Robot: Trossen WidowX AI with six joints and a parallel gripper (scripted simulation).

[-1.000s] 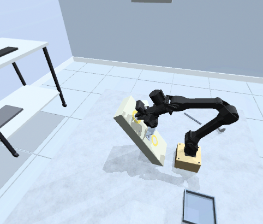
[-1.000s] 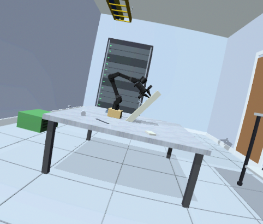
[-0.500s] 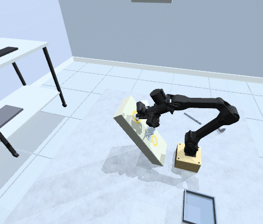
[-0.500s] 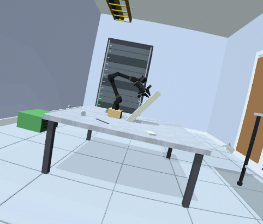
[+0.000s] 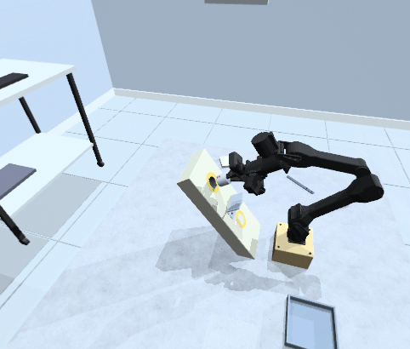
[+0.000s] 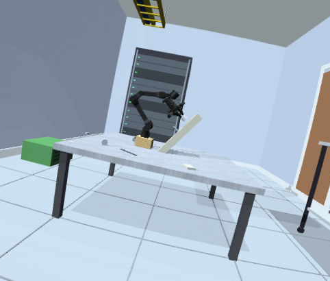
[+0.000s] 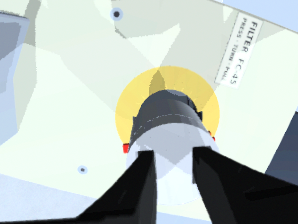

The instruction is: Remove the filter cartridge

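Note:
The round filter cartridge (image 5: 224, 181) (image 6: 183, 118) (image 7: 170, 136) stands out from the tilted service panel (image 5: 202, 163) (image 6: 181, 133) (image 7: 60, 100), in front of the upper yellow ring (image 5: 209, 175) (image 7: 210, 107). Its pale face is toward my gripper, and its dark body reaches back to the opening. I cannot tell whether its rear end is clear of the opening. My gripper (image 5: 230, 177) (image 7: 171, 154) is shut on the cartridge at its face; the fingertips hide the slots. The tray (image 5: 310, 325) lies at the lower right in the top view, away from the gripper, with nothing visible in it.
A raised clear cover (image 5: 236, 202) and a second yellow ring (image 5: 241, 219) are lower on the panel. A thin rod (image 5: 300, 185) (image 6: 129, 151), a white block (image 5: 224, 161) (image 6: 189, 166) and a small round grey object (image 6: 105, 142) lie on the table.

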